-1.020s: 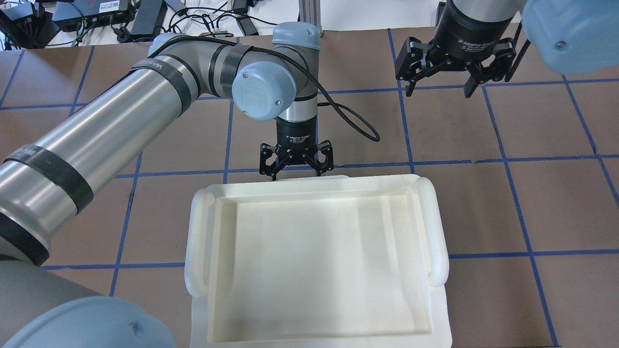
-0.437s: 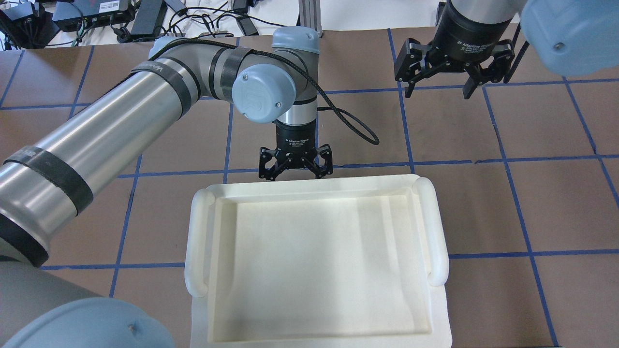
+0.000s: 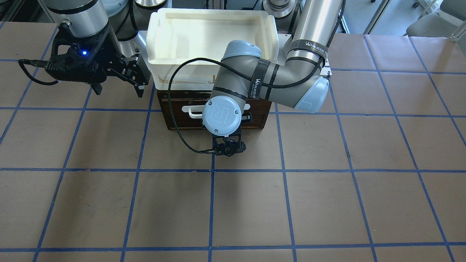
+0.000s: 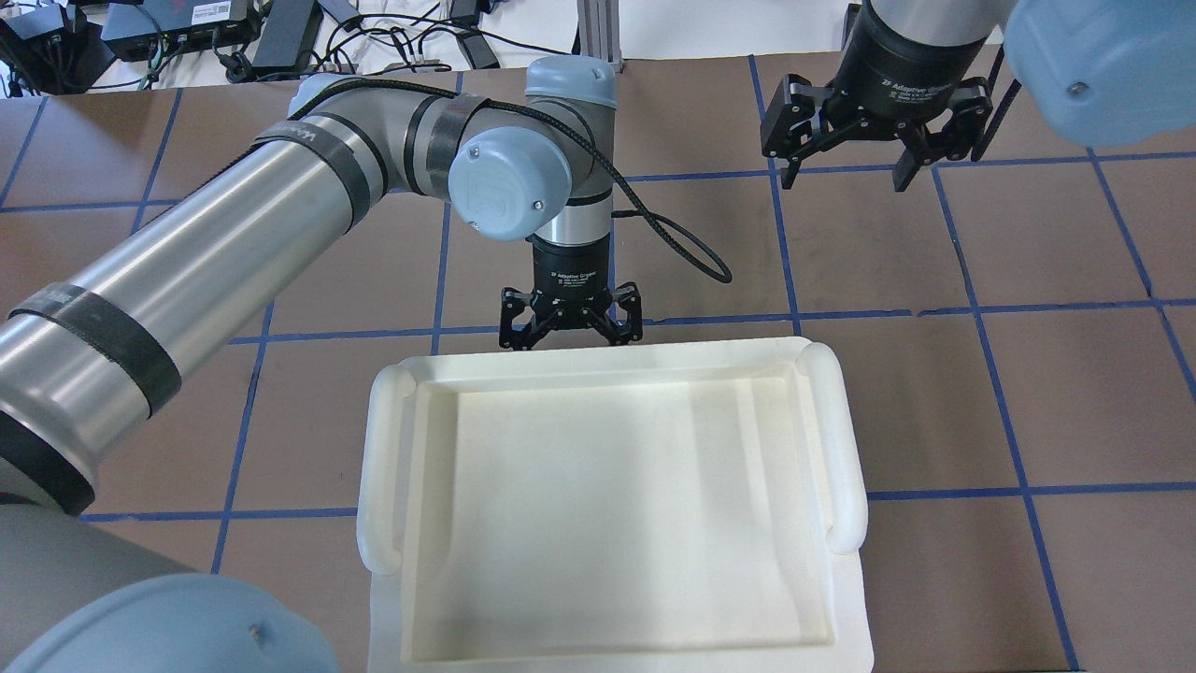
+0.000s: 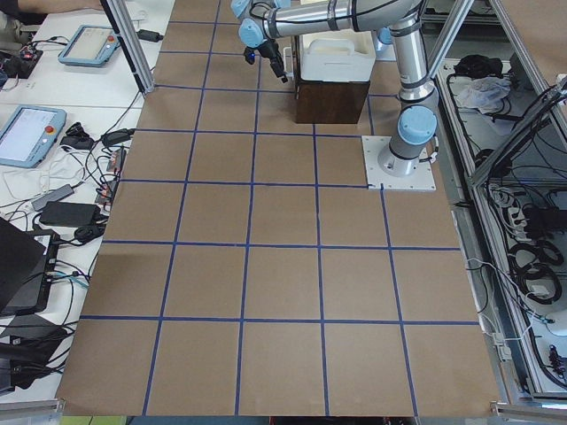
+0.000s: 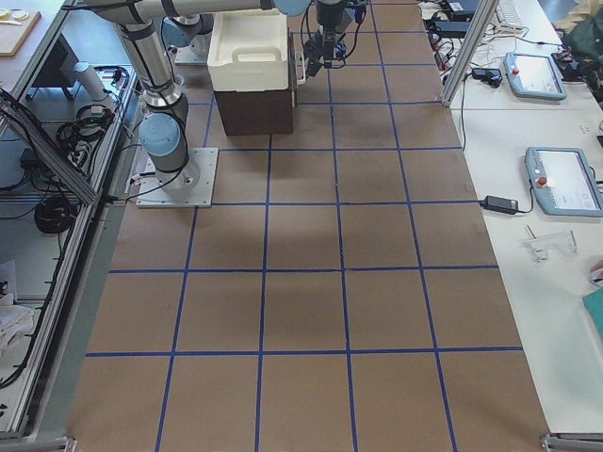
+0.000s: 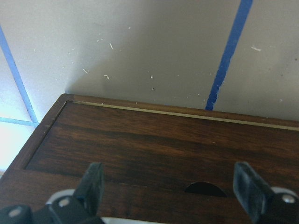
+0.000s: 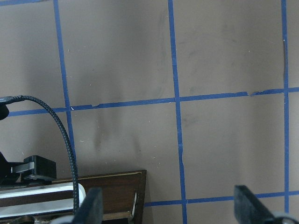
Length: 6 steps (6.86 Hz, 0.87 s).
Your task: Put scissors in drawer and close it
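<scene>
Jaws of the left gripper (image 4: 570,338) stand wide apart, empty, just above the front of the drawer (image 3: 174,118), which sits under a white tray (image 4: 841,439) midway along the tabletop's (image 4: 1074,393) robot-side edge. Further right, the right gripper (image 4: 847,176) hovers, jaws open, holding nothing.

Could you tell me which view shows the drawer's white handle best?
The exterior front-facing view: the handle shows on the drawer, half hidden by the left arm. Overhead, the tray covers it; side views are too distant.
</scene>
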### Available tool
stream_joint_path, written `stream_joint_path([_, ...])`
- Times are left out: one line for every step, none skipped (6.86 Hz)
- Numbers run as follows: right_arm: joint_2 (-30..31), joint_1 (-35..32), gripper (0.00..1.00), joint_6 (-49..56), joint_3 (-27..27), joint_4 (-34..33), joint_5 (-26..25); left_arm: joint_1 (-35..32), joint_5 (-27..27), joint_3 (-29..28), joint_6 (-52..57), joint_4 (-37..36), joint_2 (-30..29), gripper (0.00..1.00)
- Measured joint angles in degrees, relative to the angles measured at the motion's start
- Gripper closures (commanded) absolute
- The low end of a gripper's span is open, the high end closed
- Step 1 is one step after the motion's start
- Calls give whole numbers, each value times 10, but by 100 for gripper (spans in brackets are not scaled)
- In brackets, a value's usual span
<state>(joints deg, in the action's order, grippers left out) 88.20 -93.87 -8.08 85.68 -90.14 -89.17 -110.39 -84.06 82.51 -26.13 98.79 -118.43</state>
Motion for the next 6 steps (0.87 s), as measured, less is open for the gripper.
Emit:
stream_joint_path([0, 0, 0, 0, 0, 0, 0, 1, 8, 1, 0, 0, 3, 0])
stream_joint_path([0, 0, 0, 0, 0, 0, 0, 2, 11, 1, 1, 0, 5, 0])
stream_joint_path([0, 0, 0, -1, 0, 0, 0, 5, 10, 1, 3, 0, 6, 0])
stream_joint_path([0, 0, 0, -1, 0, 0, 0, 9, 9, -1, 5, 0, 8, 0])
stream_joint_path([0, 0, 0, -1, 0, 0, 0, 19, 7, -5, 5, -3, 13, 0])
stream_joint_path([0, 0, 0, -1, 0, 0, 0, 36, 7, -14, 6, -8, 23, 0])
